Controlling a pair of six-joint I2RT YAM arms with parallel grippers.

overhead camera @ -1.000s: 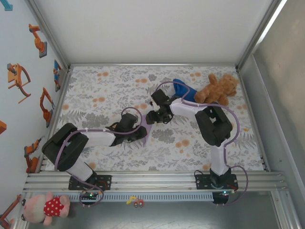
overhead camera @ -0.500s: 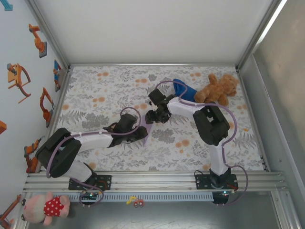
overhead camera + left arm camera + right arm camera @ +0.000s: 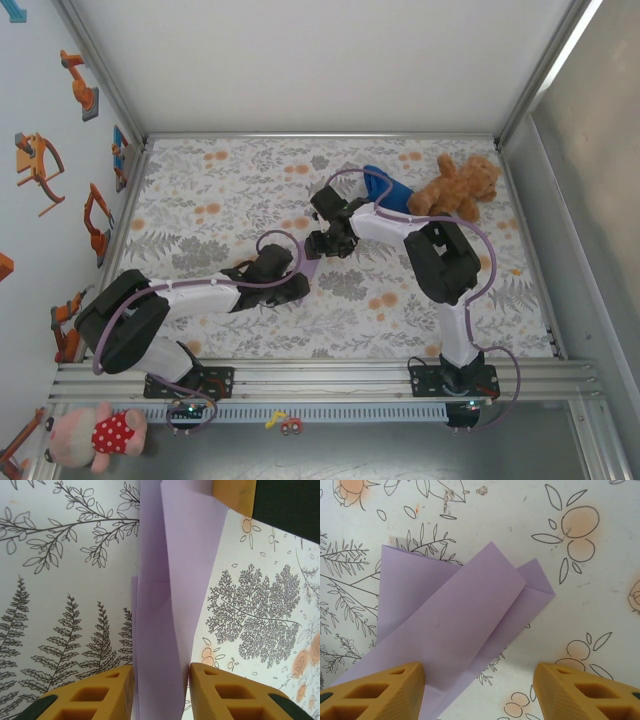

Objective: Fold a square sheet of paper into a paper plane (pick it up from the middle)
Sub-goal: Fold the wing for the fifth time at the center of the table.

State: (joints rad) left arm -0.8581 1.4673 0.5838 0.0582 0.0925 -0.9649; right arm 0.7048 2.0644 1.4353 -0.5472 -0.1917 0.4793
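A: Where was the thin lavender-purple folded paper sheet [image 3: 165, 605] [image 3: 450, 625]?
B: Lay betw. left gripper [image 3: 160, 672] fingers, grip unclear; right gripper [image 3: 479, 667] spread wide, empty, sheet by one finger. Light, floppy; I'd pinch folded edge.

paper [image 3: 450, 620]: smooth, matt | fingers [image 3: 585, 695]: ridged plastic | table [image 3: 605, 550]: matt, printed | bear [image 3: 455, 187]: fuzzy cloth | rails [image 3: 320, 378]: shiny metal

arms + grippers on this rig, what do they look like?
Both arms, left arm and right arm: white links, black joint housings, a lavender cable looped alongside, black base plates. On the left gripper and right gripper: mustard-yellow fingers with ribbed cut-out pockets.
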